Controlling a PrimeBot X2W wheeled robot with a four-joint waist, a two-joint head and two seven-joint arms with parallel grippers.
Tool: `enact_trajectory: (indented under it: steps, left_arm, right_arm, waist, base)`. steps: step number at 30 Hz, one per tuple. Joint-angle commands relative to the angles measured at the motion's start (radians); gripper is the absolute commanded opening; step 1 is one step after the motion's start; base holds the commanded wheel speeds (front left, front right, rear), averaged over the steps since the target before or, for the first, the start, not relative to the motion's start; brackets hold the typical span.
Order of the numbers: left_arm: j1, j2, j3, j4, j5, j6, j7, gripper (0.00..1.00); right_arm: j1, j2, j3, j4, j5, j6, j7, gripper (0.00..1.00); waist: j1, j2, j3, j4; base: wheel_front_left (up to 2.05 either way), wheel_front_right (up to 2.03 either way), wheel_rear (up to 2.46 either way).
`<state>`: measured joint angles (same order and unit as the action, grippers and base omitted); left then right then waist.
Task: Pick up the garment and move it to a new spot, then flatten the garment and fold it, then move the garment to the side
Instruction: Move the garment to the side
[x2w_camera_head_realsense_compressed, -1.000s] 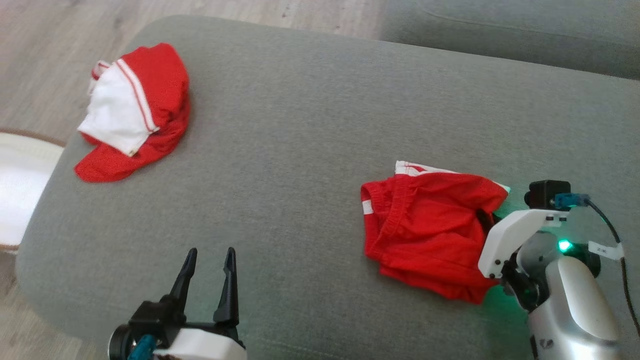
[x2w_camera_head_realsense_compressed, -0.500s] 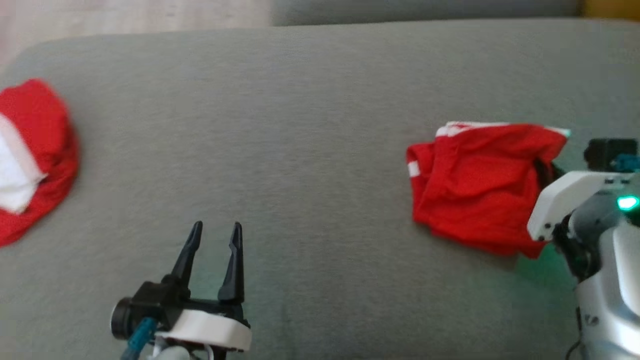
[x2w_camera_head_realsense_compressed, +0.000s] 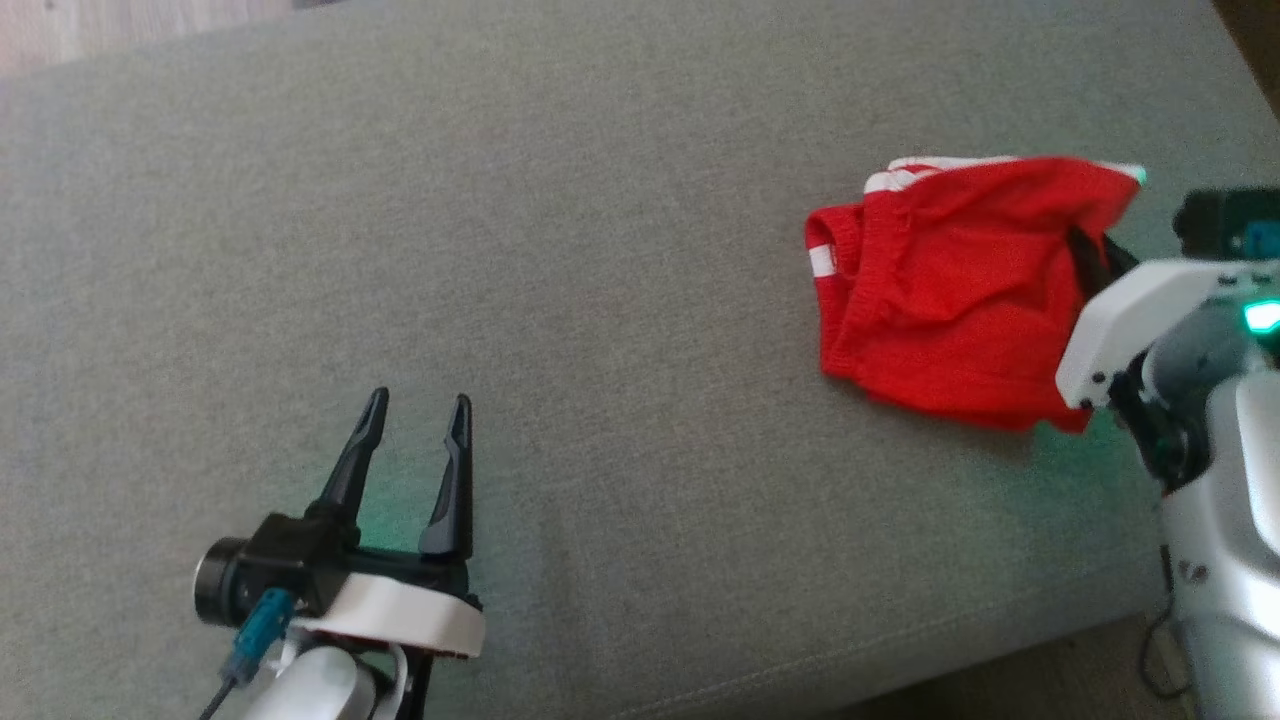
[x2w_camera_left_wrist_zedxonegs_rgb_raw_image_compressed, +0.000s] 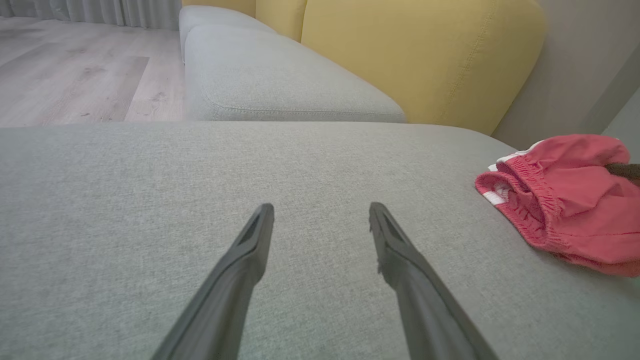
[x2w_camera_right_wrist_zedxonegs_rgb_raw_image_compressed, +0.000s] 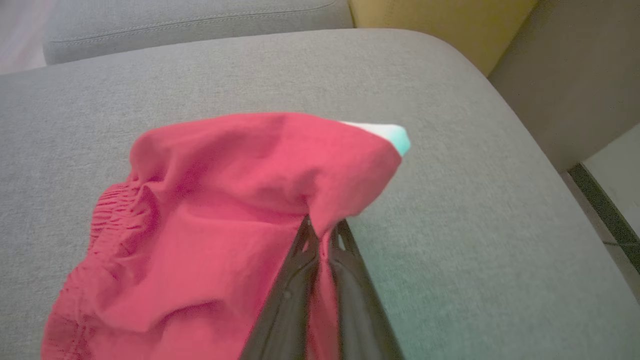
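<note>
- Head view, nearest item: left gripper (x2w_camera_head_realsense_compressed: 419, 398), fingers spread apart with nothing between them, poised over bare grey seat cushion (x2w_camera_head_realsense_compressed: 600, 250), well apart from the cloth.
- Near, right side: right gripper (x2w_camera_right_wrist_zedxonegs_rgb_raw_image_compressed: 324, 225), fingers pressed together and clamped on a fold at the edge of the red garment (x2w_camera_right_wrist_zedxonegs_rgb_raw_image_compressed: 225, 200). The right wrist view shows the fabric pinched between the tips.
- Middle: the garment is a pair of red shorts with an elastic waistband and white trim. It lies folded on the cushion toward its right end, close to the rounded corner. The gripped edge appears raised, while the bulk seems to rest on the cushion.
- Step in hand, as judged: moving the garment to the side, with flattening and folding already done.
- Handling notes:
  - Hold the pinch firm, since thin cloth caught by one edge may slip.
  - Lift enough for the trailing part to clear the upholstery instead of dragging and rolling.
  - Steer away from the cushion's corner.
  - Set the garment down at the right side, out of the way.
- Far, left wrist view: second grey cushion (x2w_camera_left_wrist_zedxonegs_rgb_raw_image_compressed: 275, 85), yellow backrest (x2w_camera_left_wrist_zedxonegs_rgb_raw_image_compressed: 415, 55), wooden floor (x2w_camera_left_wrist_zedxonegs_rgb_raw_image_compressed: 75, 75).
</note>
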<state>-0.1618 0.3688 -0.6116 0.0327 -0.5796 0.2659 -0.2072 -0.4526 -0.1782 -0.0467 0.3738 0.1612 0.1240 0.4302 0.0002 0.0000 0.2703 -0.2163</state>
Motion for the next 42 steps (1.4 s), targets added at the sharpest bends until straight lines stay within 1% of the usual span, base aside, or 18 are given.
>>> enact_trajectory:
  steps: [1,3,6,9,13,20,22,23,25,30,37,42]
  left_arm:
    - [-0.037,0.025,0.041,-0.033,0.012,0.009,-0.001,1.0]
    - [-0.04,0.033,0.047,-0.04,0.015,0.015,0.002,1.0]
    - [-0.042,0.044,0.054,-0.047,0.017,0.022,0.005,1.0]
    - [-0.039,0.054,0.059,-0.061,0.019,0.031,0.009,1.0]
    - [-0.036,0.073,0.072,-0.076,0.02,0.039,0.011,1.0]
    - [-0.036,0.085,0.077,-0.104,0.025,0.047,0.009,1.0]
    - [-0.037,0.084,0.074,-0.106,0.027,0.048,0.01,1.0]
    - [-0.038,0.084,0.073,-0.107,0.028,0.049,0.01,1.0]
    - [-0.042,0.081,0.069,-0.106,0.029,0.05,0.01,1.0]
    - [-0.049,0.07,0.061,-0.096,0.03,0.05,0.006,1.0]
    - [-0.058,0.045,0.054,-0.072,0.019,0.04,-0.005,1.0]
    - [-0.066,0.023,0.067,-0.033,-0.003,0.028,-0.02,1.0]
  right_arm:
    - [-0.055,-0.027,0.034,-0.031,0.013,0.007,-0.011,0.0]
    - [-0.082,-0.057,0.056,-0.01,0.018,0.007,-0.013,0.0]
    - [-0.129,-0.112,0.063,0.027,0.015,0.007,-0.022,0.0]
    - [-0.175,-0.169,0.051,0.065,0.006,0.007,-0.027,0.0]
    - [-0.231,-0.248,0.01,0.115,-0.015,0.007,-0.036,0.0]
    - [-0.302,-0.353,-0.012,0.197,-0.041,0.007,-0.075,0.0]
    - [-0.316,-0.366,-0.024,0.223,-0.062,0.007,-0.093,0.76]
    - [-0.322,-0.369,-0.031,0.232,-0.073,0.007,-0.105,1.0]
    - [-0.336,-0.362,-0.056,0.254,-0.102,0.007,-0.148,1.0]
    - [-0.356,-0.337,-0.056,0.258,-0.116,0.007,-0.199,1.0]
    - [-0.354,-0.293,-0.007,0.228,-0.083,0.007,-0.224,1.0]
    - [-0.309,-0.237,0.022,0.18,-0.041,0.007,-0.256,1.0]
  waist:
    - [-0.0002,0.0,0.017,0.002]
    - [-0.0002,0.0,0.026,0.016]
    - [-0.0002,0.0,0.041,0.047]
    - [-0.0002,0.0,0.056,0.081]
    - [-0.0002,0.0,0.077,0.12]
    - [-0.0002,0.0,0.115,0.155]
    - [-0.0002,0.0,0.122,0.159]
    - [-0.0002,0.0,0.125,0.16]
    - [-0.0002,0.0,0.129,0.163]
    - [-0.0002,0.0,0.116,0.165]
    - [-0.0002,0.0,0.074,0.18]
    - [-0.0002,0.0,0.018,0.204]
  base:
    - [0.0,0.0,0.0]
    - [0.0,0.0,0.0]
    - [0.0,0.0,0.0]
    - [0.0,0.0,0.0]
    - [0.0,0.0,0.0]
    - [0.0,0.0,0.0]
    - [0.0,0.0,0.0]
    - [0.0,0.0,0.0]
    - [0.0,0.0,0.0]
    - [0.0,0.0,0.0]
    - [0.0,0.0,0.0]
    - [0.0,0.0,0.0]
